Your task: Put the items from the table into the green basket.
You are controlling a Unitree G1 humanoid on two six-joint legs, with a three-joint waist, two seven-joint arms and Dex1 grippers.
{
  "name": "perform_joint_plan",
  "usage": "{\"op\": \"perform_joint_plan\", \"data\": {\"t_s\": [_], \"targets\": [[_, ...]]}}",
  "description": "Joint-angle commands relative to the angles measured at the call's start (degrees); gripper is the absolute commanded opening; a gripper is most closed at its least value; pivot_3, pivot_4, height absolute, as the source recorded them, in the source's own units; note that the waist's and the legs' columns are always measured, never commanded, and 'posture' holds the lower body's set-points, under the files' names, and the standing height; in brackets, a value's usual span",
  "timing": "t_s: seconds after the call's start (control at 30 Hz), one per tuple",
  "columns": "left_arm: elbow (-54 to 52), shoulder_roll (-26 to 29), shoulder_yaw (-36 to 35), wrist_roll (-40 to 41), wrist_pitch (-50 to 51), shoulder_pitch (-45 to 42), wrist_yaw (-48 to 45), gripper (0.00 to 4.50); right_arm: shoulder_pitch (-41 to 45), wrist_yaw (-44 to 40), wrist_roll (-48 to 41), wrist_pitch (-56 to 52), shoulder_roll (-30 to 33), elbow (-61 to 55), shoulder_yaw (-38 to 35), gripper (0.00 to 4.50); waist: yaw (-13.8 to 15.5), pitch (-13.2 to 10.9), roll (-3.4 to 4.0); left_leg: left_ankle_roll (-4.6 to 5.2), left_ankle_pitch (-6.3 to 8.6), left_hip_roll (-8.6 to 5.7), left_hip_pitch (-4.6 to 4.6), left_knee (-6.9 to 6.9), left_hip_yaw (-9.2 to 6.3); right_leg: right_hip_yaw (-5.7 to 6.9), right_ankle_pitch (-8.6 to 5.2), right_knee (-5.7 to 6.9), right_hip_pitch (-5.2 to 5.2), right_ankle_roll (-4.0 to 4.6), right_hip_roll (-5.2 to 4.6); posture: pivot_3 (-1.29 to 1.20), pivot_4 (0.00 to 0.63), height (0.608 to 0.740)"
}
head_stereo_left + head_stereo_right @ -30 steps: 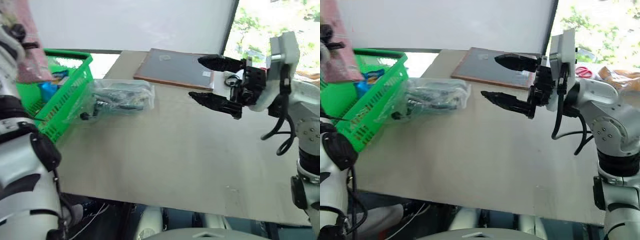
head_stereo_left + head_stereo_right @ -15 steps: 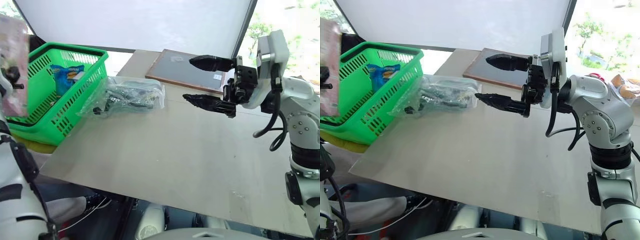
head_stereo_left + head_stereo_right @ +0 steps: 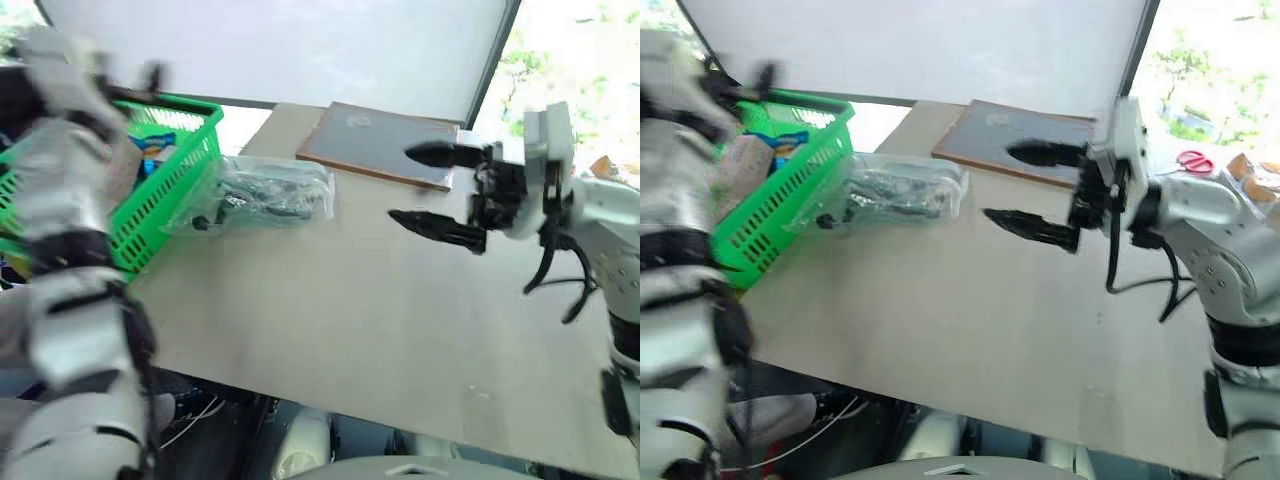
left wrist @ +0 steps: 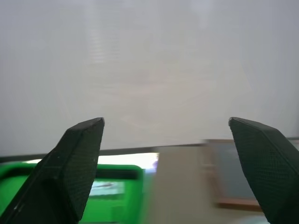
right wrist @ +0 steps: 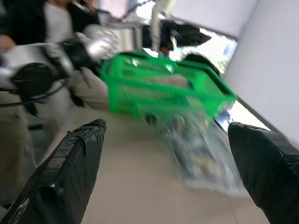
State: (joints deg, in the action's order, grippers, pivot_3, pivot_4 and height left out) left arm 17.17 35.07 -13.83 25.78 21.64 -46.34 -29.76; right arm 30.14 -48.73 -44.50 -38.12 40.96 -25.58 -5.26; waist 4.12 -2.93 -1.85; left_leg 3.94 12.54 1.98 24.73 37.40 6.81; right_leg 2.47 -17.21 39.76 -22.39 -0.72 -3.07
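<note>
Basket (image 3: 165,195) stands at the bench's (image 3: 330,300) left edge, a pink packet (image 3: 740,165) and a blue-labelled item inside. Left gripper (image 4: 166,168) above it, jaws wide and empty. Bag (image 3: 265,192) lies on the bench, touching the basket's wall. Right gripper (image 3: 440,190) hovers well right of the bag, jaws wide, empty. Step in hand: fetching the bag. Next move calls for reaching left and gripping its loose film.
</note>
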Motion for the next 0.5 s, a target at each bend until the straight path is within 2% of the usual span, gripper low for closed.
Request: {"op": "perform_joint_plan", "data": {"t_s": [0.03,0.17,0.23,0.27,0.37,0.5], "targets": [[-28.69,-6.22,9.84,11.35,18.35,11.58,2.54,4.41,-9.57,4.31,5.29,-0.65,5.37,-3.97,-7.17,4.5,-1.21,0.04,0.06,0.0,-0.01,0.04,0.15,-0.03,0.07,-0.04,0.01,-0.01,-0.12,-0.02,0.07,0.04,0.036,0.74],[-39.38,-7.18,12.27,16.59,25.33,20.26,1.31,4.41,-22.33,8.77,3.02,-5.89,7.44,-10.43,-17.17,4.5,-4.59,-0.13,0.27,-0.11,-0.07,0.22,0.02,-0.08,0.17,-0.24,-0.08,0.0,-0.16,0.12,0.38,-0.05,0.057,0.74],[-41.92,-4.15,13.49,14.82,27.17,22.69,1.0,4.41,-31.72,10.84,2.98,-8.57,6.49,-14.25,-24.3,4.5,-5.44,-0.33,0.52,-0.47,-0.29,0.42,-0.25,-0.2,0.08,-0.24,-0.24,0.18,-0.08,0.41,0.64,-0.09,0.065,0.74],[-43.1,-2.67,13.77,13.83,27.29,23.82,0.6,4.41,-35.62,11.6,3.26,-8.86,5.57,-15.74,-26.74,4.5,-5.69,-0.43,0.61,-0.61,-0.38,0.52,-0.71,-0.35,0.02,-0.24,-0.3,0.17,0.3,0.53,0.81,-0.09,0.069,0.74],[-45.72,-0.23,12.98,14.17,28.16,26.77,0.22,4.41,-43.64,13.16,5.14,-7.76,3.22,-18.42,-30.03,4.5,-6.47,-0.61,0.87,-0.63,-0.36,0.51,-2.27,-1.04,0.01,-0.27,-0.55,0.02,1.55,0.8,0.85,-0.11,0.076,0.74],[-48.57,0.74,10.75,14.09,28.72,31.76,1.77,4.41,-47.71,16.09,7.27,-4.81,-0.8,-19.8,-30.12,4.5,-6.88,-0.65,1.0,-0.88,-0.25,0.51,-2.87,-1.15,-0.03,-0.55,-0.68,0.04,1.95,0.65,0.96,-0.13,0.084,0.74]]}}
